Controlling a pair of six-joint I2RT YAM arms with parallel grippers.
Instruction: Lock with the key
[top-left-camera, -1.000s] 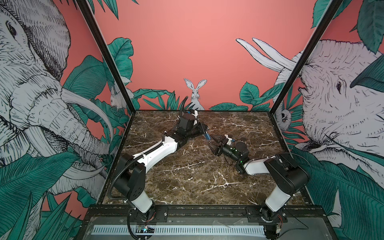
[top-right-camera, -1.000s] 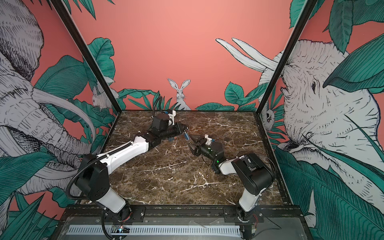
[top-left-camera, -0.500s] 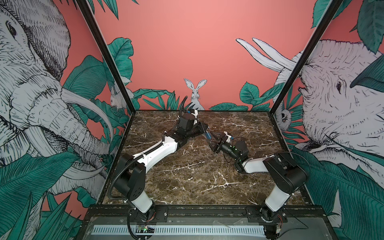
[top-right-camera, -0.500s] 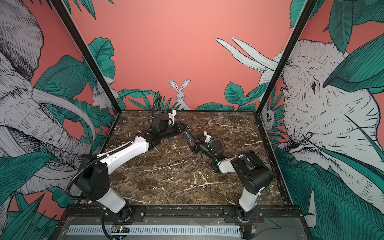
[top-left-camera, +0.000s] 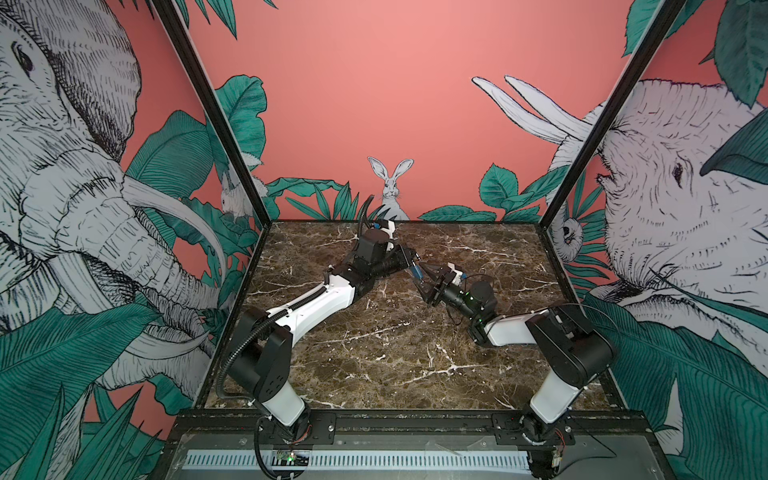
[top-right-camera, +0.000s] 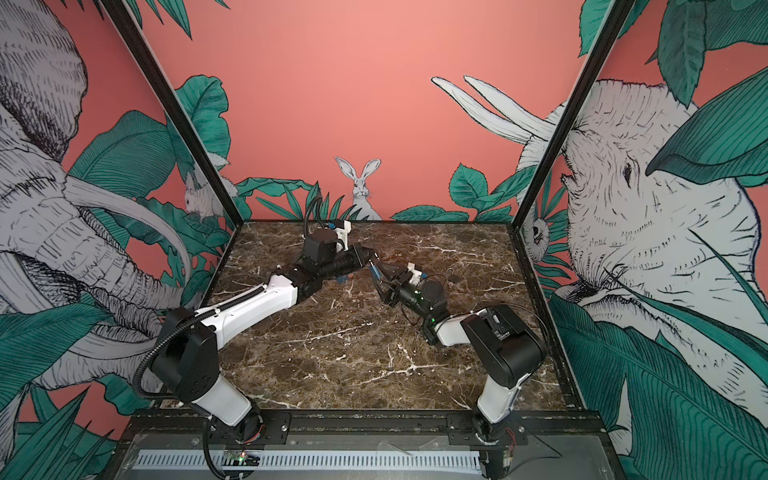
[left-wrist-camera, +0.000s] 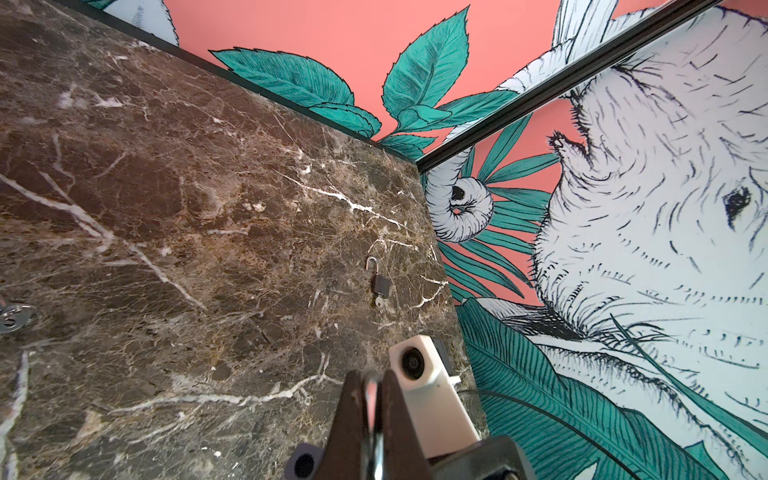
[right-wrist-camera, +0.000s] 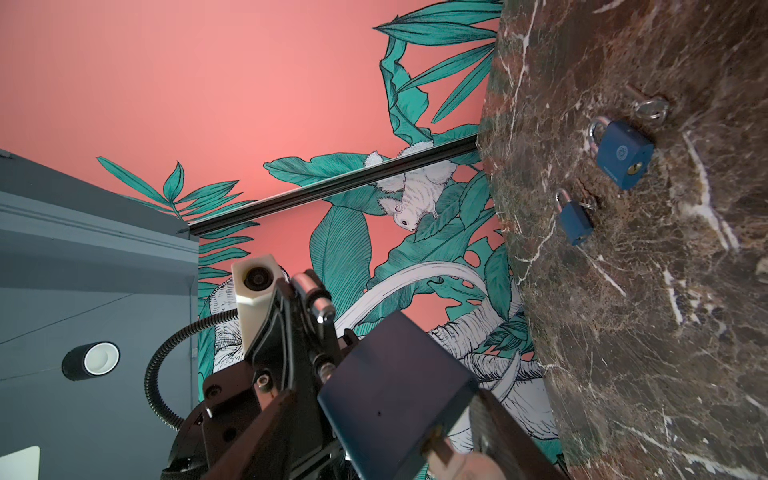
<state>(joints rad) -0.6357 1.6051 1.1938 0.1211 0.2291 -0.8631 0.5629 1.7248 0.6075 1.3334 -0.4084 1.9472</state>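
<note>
Since a moment ago the right arm (top-left-camera: 509, 328) has pushed a little farther in toward the left arm (top-left-camera: 316, 305), which has kept its place, so the two now meet nose to nose above the back middle of the table (top-left-camera: 374, 353). Between them hangs a blue padlock (right-wrist-camera: 395, 386), clear of the marble. The left jaws are clenched tight on a thin metal loop (left-wrist-camera: 371, 419), which looks to be the padlock's hoop. The right jaws stand wide apart with the padlock's body lodged between them; from where I stand I cannot tell whether they press on it or only flank it. A pale stub (right-wrist-camera: 442, 455) sticks out of the padlock's underside, too close to the right wrist camera and too blurred to say whether it is the key. Down on the table near the left arm's wrist lie a larger blue lock (right-wrist-camera: 621, 156) and a smaller blue lock (right-wrist-camera: 575, 222), near each other, each with keys close by. Well off toward the right wall sits a small dark lock (left-wrist-camera: 381, 284), its hoop sprung open and a small key (left-wrist-camera: 379, 303) at its foot.
</note>
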